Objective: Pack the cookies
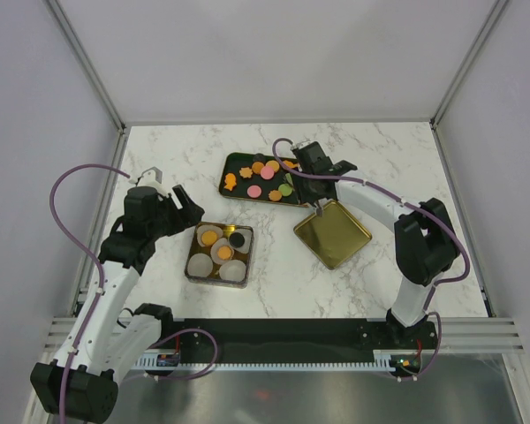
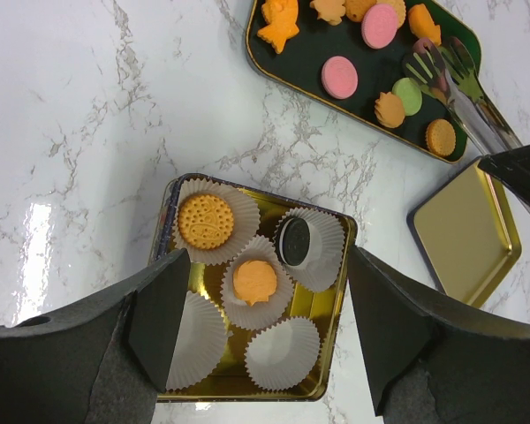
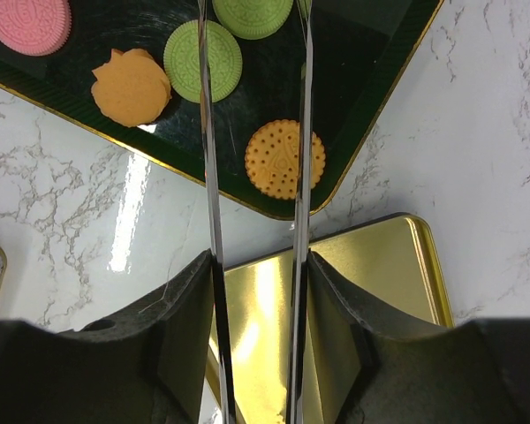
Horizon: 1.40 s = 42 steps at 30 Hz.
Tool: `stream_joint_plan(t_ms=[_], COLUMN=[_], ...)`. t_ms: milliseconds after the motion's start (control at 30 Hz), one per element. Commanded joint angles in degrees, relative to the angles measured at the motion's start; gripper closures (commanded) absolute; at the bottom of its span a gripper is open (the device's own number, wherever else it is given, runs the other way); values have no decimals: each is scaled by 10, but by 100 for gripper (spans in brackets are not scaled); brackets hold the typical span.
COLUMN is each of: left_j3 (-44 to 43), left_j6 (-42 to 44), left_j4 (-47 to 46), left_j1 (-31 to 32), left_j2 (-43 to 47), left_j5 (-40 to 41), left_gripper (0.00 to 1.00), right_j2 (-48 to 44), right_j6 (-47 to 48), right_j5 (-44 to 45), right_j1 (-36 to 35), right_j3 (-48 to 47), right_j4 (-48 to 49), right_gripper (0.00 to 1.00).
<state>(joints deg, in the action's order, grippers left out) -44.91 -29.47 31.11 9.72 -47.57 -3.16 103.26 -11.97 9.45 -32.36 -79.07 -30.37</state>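
Orange, pink and green cookies (image 1: 255, 191) lie on a dark tray (image 1: 232, 160). A gold tin (image 1: 194, 232) holds white paper cups. In the left wrist view three cups are filled: a round orange cookie (image 2: 205, 220), a smaller orange one (image 2: 254, 281) and a black sandwich cookie (image 2: 293, 241). Two cups (image 2: 283, 353) are empty. My left gripper (image 2: 265, 258) hangs open above the tin (image 2: 340, 300). My right gripper (image 3: 258, 265) is shut on metal tongs (image 3: 208, 177). The tong blades are apart and empty. They reach over the tray's near corner, beside a green cookie (image 3: 200, 60) and a round orange one (image 3: 278, 159).
The tin's gold lid (image 1: 332, 232) lies upside down right of the tin, under my right wrist (image 3: 380, 283). The marble table is walled at the back and on both sides. The tongs' tips (image 2: 442, 66) show over the tray in the left wrist view.
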Motion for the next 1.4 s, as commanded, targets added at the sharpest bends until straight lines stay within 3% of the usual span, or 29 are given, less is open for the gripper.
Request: stream_joint_plan(t_ms=[0, 700, 967, 1367], left_j3=[0, -3, -3, -2], left_j6=[11, 10, 10, 10], left_j4=[-18, -18, -18, -18], left_j1=[-3, -3, -4, -4], left_j2=[4, 1, 2, 1], left_j5=[-2, -4, -4, -4], left_gripper=[20, 20, 20, 20], right_j2=[4, 25, -2, -59], right_j6=[-1, 5, 6, 6], right_j5=[9, 5, 10, 27], right_j1=[4, 14, 16, 21], right_j3=[-29, -46, -38, -45], right_j4=[21, 9, 0, -14], right_gripper=[49, 50, 63, 64])
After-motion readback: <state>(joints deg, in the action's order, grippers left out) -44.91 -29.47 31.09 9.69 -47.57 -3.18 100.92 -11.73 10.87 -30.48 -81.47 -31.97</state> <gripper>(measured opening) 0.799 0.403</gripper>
